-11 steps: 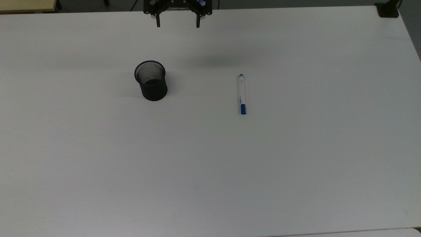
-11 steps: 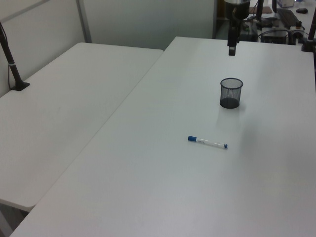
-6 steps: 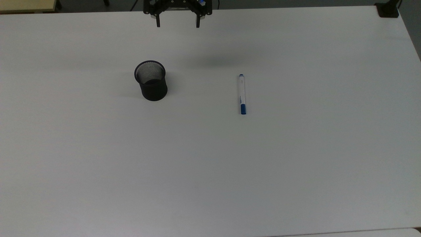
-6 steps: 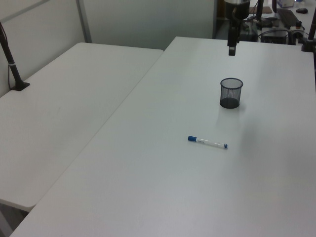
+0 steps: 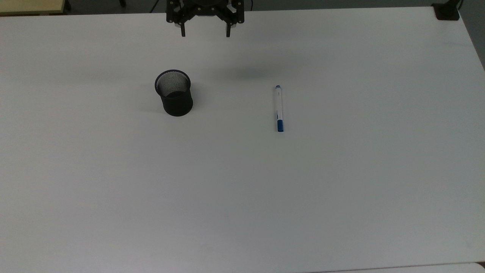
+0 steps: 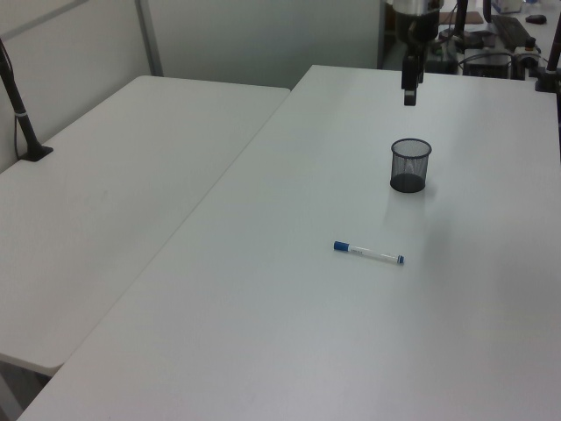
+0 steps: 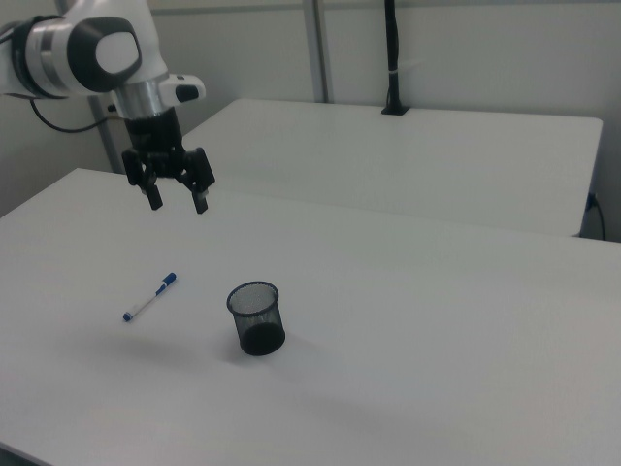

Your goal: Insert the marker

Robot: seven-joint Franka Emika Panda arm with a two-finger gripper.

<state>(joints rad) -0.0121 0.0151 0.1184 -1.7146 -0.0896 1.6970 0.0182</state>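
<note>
The marker (image 5: 279,109) is lying flat on the white table (image 5: 341,189), well apart from the black mesh cup (image 5: 174,93) and to the top view's right of it. Its long axis is running up and down the top view — blue cap pointing toward the bottom edge, small blue tip toward the top. In the left view the marker (image 6: 368,253) is lying nearly crosswise, cap to the left view's left. The gripper (image 5: 205,33) is hanging in the air above the table's far edge, its two fingers spread wide and holding nothing. In the top view its upper body is getting cut off by the frame — the right view is showing the gripper (image 7: 176,202) whole, above and beyond the marker (image 7: 149,297).
</note>
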